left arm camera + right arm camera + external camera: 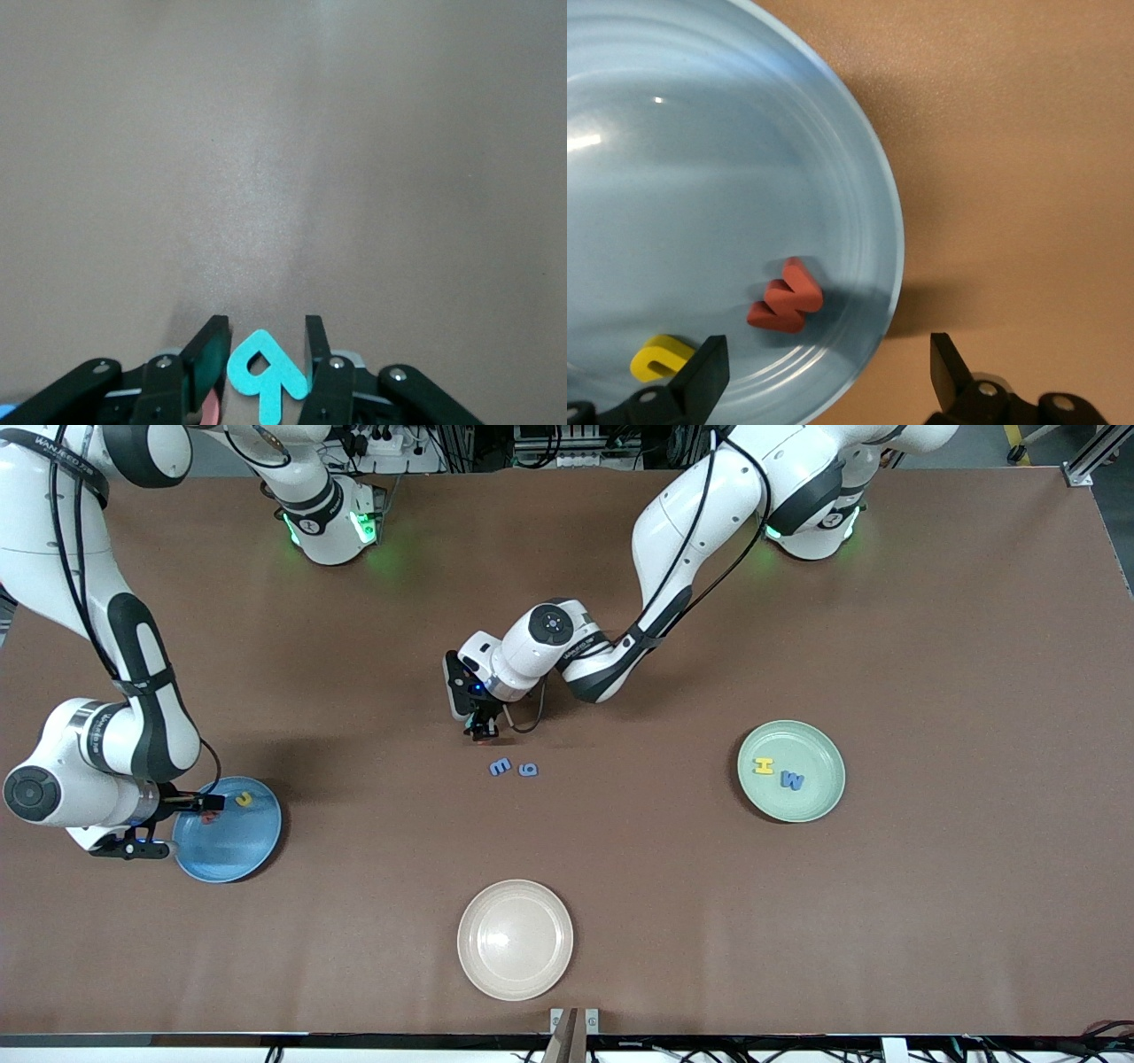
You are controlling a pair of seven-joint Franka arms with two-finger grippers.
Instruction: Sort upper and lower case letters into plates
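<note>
My left gripper (483, 731) is down at the table's middle, its fingers (209, 354) closing on both sides of a teal letter (266, 376). A red letter (211, 413) peeks out under one finger. Two blue letters (500, 766) (528, 769) lie on the table just nearer the front camera. The pale green plate (819, 744) holds a yellow letter (764, 765) and a blue letter (792, 781). My right gripper (828, 354) hangs open over the rim of the light blue plate (700, 177), which holds a red letter (786, 301) and a yellow letter (660, 356).
A cream-beige plate (515, 940) with nothing in it sits near the table's front edge. The light blue plate (235, 850) is toward the right arm's end of the table, the green plate toward the left arm's end.
</note>
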